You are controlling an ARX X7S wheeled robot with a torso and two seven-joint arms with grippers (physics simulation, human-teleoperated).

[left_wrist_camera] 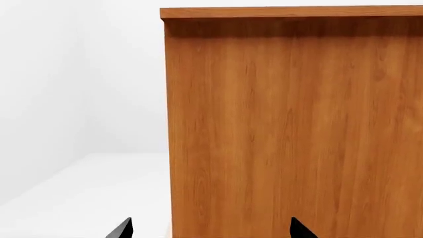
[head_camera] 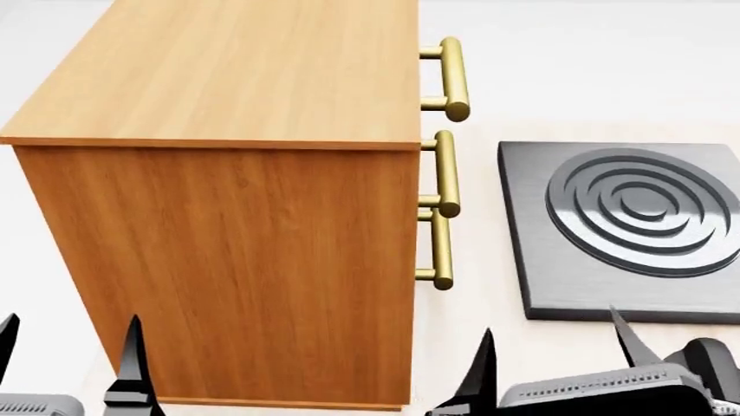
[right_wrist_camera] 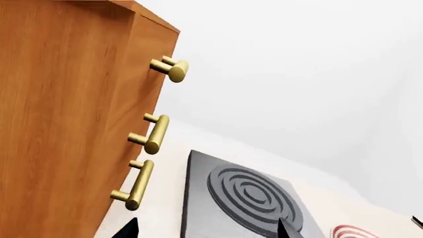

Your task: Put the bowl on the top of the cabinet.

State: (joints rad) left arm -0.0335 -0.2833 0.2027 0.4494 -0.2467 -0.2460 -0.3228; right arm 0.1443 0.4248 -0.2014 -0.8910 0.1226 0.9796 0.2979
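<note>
The bowl is not in any view. The orange-brown wood-grain cabinet (head_camera: 231, 217) stands right in front of me, its lighter flat top (head_camera: 243, 69) bare, with three brass bar handles (head_camera: 445, 173) on the front that faces right. My left gripper (head_camera: 69, 347) is open and empty, low before the cabinet's near side. In the left wrist view that side of the cabinet (left_wrist_camera: 290, 129) fills the middle and right of the picture beyond the open gripper (left_wrist_camera: 210, 228). My right gripper (head_camera: 553, 347) is open and empty, to the right of the cabinet's near corner. It also shows in the right wrist view (right_wrist_camera: 206, 228).
A dark grey square slab with raised concentric rings (head_camera: 630, 225) lies on the pale counter to the right of the cabinet and shows in the right wrist view (right_wrist_camera: 244, 193). The edge of a white plate with red rings (right_wrist_camera: 353, 232) lies beyond it. White walls stand behind.
</note>
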